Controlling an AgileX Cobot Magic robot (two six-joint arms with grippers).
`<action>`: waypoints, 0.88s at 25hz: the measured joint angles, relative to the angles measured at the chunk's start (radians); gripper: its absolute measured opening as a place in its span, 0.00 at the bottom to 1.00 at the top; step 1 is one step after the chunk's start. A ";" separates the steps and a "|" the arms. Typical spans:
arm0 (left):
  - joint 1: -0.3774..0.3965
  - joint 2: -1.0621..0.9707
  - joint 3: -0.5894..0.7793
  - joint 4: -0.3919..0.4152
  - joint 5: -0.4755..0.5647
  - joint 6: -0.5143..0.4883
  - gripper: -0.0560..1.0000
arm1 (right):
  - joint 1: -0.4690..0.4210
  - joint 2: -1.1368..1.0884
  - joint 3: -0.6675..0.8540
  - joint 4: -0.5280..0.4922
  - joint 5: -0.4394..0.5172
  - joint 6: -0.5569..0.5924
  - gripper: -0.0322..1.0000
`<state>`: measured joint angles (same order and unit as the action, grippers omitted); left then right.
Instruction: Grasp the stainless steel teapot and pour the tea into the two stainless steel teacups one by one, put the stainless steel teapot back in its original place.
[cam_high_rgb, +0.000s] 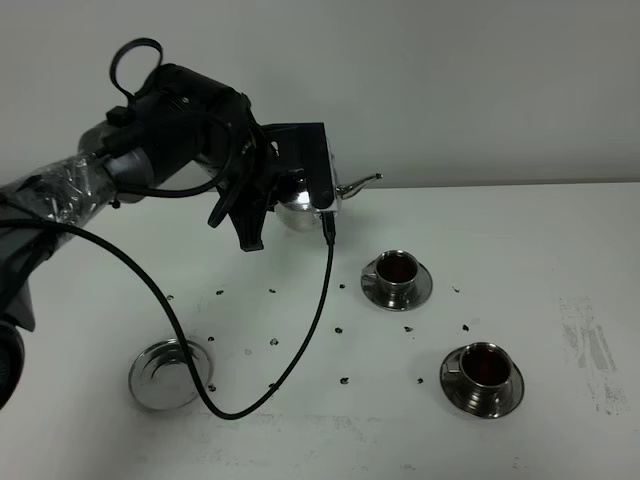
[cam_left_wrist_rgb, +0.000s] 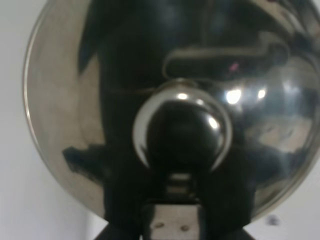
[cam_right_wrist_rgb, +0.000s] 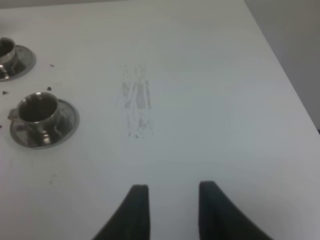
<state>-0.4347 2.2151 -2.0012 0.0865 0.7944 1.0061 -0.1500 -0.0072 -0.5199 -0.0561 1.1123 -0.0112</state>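
Teapot aloft, cups showing dark tea

Left claw (cam_high_rgb: 300, 205) is clamped on the stainless steel teapot (cam_high_rgb: 310, 200), held above the tabletop (cam_high_rgb: 540, 230) behind the two stainless steel teacups (cam_high_rgb: 397, 272). Judging both poured, keep it level and lower it squarely onto the tabletop there. Right claw (cam_right_wrist_rgb: 170, 210) idles, tips apart.

the stainless steel teapot (cam_left_wrist_rgb: 65, 115) fills nearly the whole left wrist view, its shiny curved wall mirroring dark shapes and a few bright glints. the round lid knob (cam_left_wrist_rgb: 182, 127) sits in the middle, close to the lens. below it a small metal bracket (cam_left_wrist_rgb: 172, 222) shows. pale, blurred white surface (cam_left_wrist_rgb: 30, 210) shows past the pot's rim.
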 joint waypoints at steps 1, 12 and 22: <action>0.010 -0.004 0.000 -0.036 0.019 -0.025 0.25 | 0.000 0.000 0.000 0.000 0.000 0.000 0.26; 0.053 0.073 0.000 -0.138 0.106 -0.341 0.25 | 0.000 0.000 0.000 0.000 0.000 0.000 0.26; 0.050 0.176 0.000 -0.184 0.061 -0.385 0.25 | 0.000 0.000 0.000 0.000 0.000 0.000 0.26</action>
<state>-0.3846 2.3909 -2.0012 -0.0980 0.8556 0.6210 -0.1500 -0.0072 -0.5199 -0.0561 1.1123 -0.0112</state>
